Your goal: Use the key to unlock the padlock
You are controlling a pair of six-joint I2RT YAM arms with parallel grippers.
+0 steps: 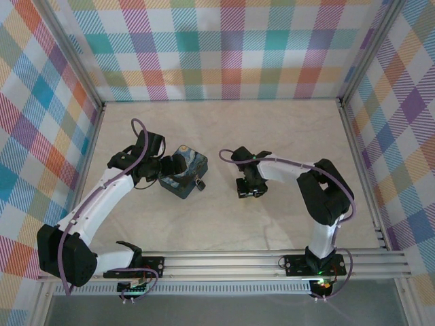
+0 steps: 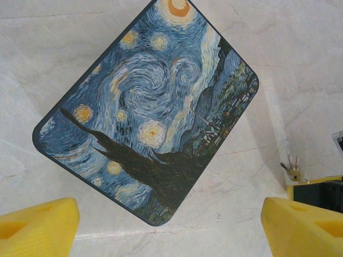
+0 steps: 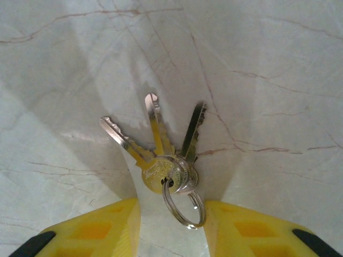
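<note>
Three silver and brass keys (image 3: pixel 161 160) on one ring (image 3: pixel 185 206) lie fanned out flat on the marble table. My right gripper (image 3: pixel 171 210) points down over them, open, its yellow fingers (image 3: pixel 102 227) on either side of the ring. The ring's right edge lies against the right finger, and the left finger is apart from it. The tiny dark padlock (image 1: pixel 198 183) hangs at the right side of the blue starry-night tin (image 1: pixel 181 171). My left gripper (image 2: pixel 171 227) hovers over the tin (image 2: pixel 150 101), wide open with nothing between its fingers.
The right gripper (image 1: pixel 248 189) is a short way right of the tin in the top view. Checked cloth walls (image 1: pixel 224 47) close in the table on three sides. An aluminium rail (image 1: pixel 272 261) carries both arm bases at the near edge.
</note>
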